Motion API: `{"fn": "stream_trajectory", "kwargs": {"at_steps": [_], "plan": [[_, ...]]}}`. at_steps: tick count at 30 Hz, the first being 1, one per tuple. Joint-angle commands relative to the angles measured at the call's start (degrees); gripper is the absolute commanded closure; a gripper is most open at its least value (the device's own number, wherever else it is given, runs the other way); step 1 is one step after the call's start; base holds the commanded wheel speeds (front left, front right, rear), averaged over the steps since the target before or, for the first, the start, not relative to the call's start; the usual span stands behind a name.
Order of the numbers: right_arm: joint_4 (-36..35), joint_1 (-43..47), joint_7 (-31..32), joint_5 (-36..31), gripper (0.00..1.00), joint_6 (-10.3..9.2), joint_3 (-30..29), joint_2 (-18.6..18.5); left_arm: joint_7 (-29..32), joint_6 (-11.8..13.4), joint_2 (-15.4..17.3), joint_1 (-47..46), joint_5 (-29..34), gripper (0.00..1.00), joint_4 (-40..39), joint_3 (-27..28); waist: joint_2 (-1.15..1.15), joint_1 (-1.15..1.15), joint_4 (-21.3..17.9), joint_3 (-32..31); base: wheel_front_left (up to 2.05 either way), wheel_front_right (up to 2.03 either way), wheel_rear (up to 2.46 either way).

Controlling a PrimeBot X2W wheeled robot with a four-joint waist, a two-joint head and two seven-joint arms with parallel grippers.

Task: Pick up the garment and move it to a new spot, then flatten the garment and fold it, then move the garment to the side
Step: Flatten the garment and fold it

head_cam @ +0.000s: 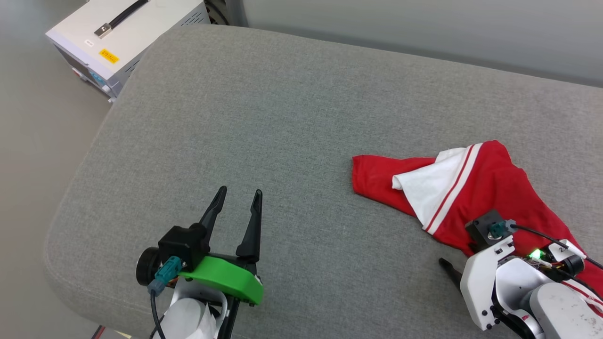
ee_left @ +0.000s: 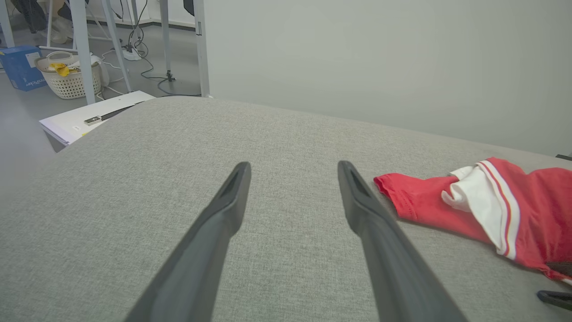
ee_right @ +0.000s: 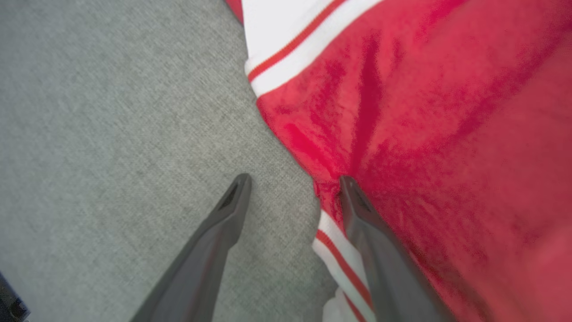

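Straddling the garment [ee_right: 424, 112] edge, the right claw [ee_right: 292, 179] gapes wide.

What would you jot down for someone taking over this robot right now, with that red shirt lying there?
Left tool: open, empty, over bare grey cushion, apart from the garment.
Right tool: open, straddling the garment's edge, one finger over red cloth, one over cushion; nothing gripped.
Garment: crumpled on the cushion's right side, white sleeve folded over.
Done: nothing visible yet.
To do: pick up, move, flatten, fold, set aside.
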Motion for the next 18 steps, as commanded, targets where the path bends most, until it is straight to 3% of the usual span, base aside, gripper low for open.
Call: {"fn": "stream_trajectory", "kwargs": {"at_steps": [1, 2, 3, 4, 5, 6, 18], "plan": [[1.32, -0.19, 0.67, 0.78, 0.0, -0.04, 0.81, 0.03, -0.33, -0.29, -0.36, -1.08, 0.8, 0.0, 0.23, 0.23, 0.64, 0.0, 1.19, 1.17, 0.0, 0.0, 0.0], [1.81, -0.2, 0.73, 1.06, 0.12, -0.04, 1.1, 0.07, -0.34, -0.35, -0.41, -1.18, 0.87, 0.0, 0.32, 0.23, 0.64, 0.0, 1.3, 1.27, 0.0, 0.0, 0.0], [2.26, -0.21, 0.75, 1.2, 0.51, -0.04, 1.3, 0.1, -0.34, -0.39, -0.44, -1.25, 0.92, 0.0, 0.38, 0.22, 0.64, 0.0, 1.37, 1.33, 0.0, 0.0, 0.0], [2.89, -0.19, 0.79, 1.34, 0.64, -0.04, 1.59, 0.07, -0.34, -0.44, -0.48, -1.34, 1.0, 0.0, 0.47, 0.21, 0.64, 0.0, 1.44, 1.36, 0.0, 0.0, 0.0], [3.37, -0.21, 0.73, 1.43, 0.86, -0.04, 1.76, 0.03, -0.34, -0.47, -0.5, -1.43, 1.08, 0.0, 0.55, 0.2, 0.64, 0.0, 1.47, 1.37, 0.0, 0.0, 0.0], [3.89, -0.28, 0.5, 1.54, 1.0, -0.04, 1.89, 0.04, -0.34, -0.5, -0.53, -1.55, 1.17, 0.0, 0.64, 0.21, 0.64, 0.0, 1.48, 1.35, 0.0, 0.0, 0.0], [6.37, -1.17, -4.58, 1.56, 1.0, -0.04, 2.55, 0.88, -0.34, -0.76, -0.62, -1.33, 2.26, 0.0, 1.5, 0.9, 0.64, 0.0, 0.46, -0.96, 0.0, 0.0, 0.0]]}}
